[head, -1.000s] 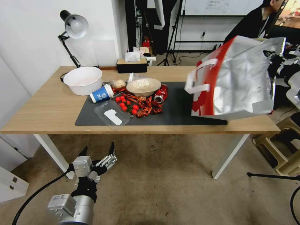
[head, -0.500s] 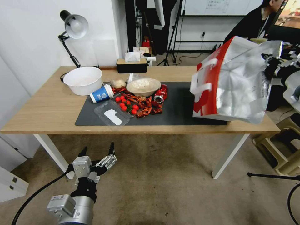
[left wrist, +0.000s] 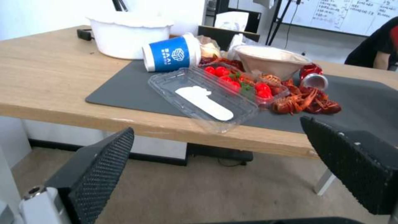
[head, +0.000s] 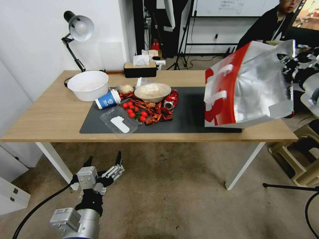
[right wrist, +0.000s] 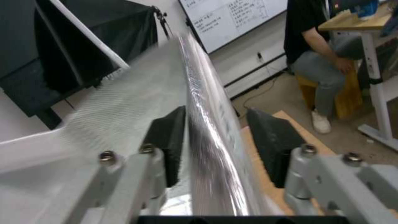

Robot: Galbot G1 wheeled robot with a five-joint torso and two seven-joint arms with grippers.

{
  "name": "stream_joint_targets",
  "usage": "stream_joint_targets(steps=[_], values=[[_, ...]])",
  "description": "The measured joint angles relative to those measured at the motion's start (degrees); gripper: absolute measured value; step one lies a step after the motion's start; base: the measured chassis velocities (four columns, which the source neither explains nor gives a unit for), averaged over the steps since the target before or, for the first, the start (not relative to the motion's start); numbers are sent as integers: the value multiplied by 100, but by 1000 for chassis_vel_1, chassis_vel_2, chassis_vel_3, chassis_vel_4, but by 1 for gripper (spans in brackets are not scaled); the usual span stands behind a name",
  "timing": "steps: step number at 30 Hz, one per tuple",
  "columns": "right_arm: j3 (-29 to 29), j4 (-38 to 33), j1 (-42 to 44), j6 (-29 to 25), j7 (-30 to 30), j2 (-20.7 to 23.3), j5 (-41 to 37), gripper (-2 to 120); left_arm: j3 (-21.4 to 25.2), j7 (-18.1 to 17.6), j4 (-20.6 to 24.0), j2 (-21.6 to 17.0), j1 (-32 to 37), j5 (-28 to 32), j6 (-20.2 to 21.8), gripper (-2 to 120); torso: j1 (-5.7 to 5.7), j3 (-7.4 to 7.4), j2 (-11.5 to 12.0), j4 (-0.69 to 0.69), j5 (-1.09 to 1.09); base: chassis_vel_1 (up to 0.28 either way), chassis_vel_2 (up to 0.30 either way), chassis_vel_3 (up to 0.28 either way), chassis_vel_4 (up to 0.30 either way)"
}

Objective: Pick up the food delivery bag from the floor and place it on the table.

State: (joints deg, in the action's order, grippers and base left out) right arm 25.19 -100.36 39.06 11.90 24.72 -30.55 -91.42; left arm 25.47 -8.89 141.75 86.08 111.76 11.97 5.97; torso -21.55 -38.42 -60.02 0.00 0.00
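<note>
The food delivery bag (head: 247, 86) is up at the right end of the tabletop (head: 50, 116), tilted, its silver foil side facing the head camera and its red-and-white face with the white strap handles turned toward the food. Its lower left corner sits at the right end of the dark grey mat (head: 186, 116); whether the base actually rests on the mat or hangs just above it, the head view doesn't settle.

Over on the right wrist camera, the right claw (right wrist: 215, 149) has its two black pads on either side of the bag's foil wall (right wrist: 203, 124). One pad presses against the foil, while the other stands a little off, so the claw is partly parted around the bag's edge, not clamped tight.

Down low, the left claw (head: 103, 164) hangs over the carpet in front of the tabletop's left leg, fingers spread wide and holding nothing. Its wrist camera looks between the two black fingertips (left wrist: 104, 161) straight at the spread: a blue paper cup (left wrist: 170, 53) on its side, a white bowl (left wrist: 128, 34), a clear plastic tray (left wrist: 207, 96) with cherry tomatoes, a tan bowl (left wrist: 271, 60), a red can (left wrist: 313, 77) and crayfish (left wrist: 304, 101) on the mat. From the head camera there's also a desk lamp (head: 76, 31) at the back left corner and a black tissue box (head: 140, 69) along the far edge.
</note>
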Motion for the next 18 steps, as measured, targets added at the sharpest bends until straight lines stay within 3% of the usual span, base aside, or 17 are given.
stream_joint_targets(steps=[6, 10, 12, 18], values=[[-134, 7, -99, -64, -153, -20, 237, 68, 1, 0, 0, 9, 4, 0, -1, 100, 0, 0, 0, 0, 0, 0, 0, 0, 0], [-107, -64, -20, -9, -219, -9, 239, 78, 2, 5, 0, 15, 4, -7, -2, 100, 0, 0, 0, 1, -1, 0, 0, 0, 0], [52, -191, 250, 31, -341, 4, 301, 89, 15, 7, 19, 20, 9, -7, -2, 100, 1, 0, 0, -2, 0, 0, 0, 0, 0], [189, -378, 575, 34, -470, 7, 446, 100, 25, 8, 26, 7, 9, -2, -2, 100, 0, 0, 0, -1, 0, 0, 0, 0, 0]])
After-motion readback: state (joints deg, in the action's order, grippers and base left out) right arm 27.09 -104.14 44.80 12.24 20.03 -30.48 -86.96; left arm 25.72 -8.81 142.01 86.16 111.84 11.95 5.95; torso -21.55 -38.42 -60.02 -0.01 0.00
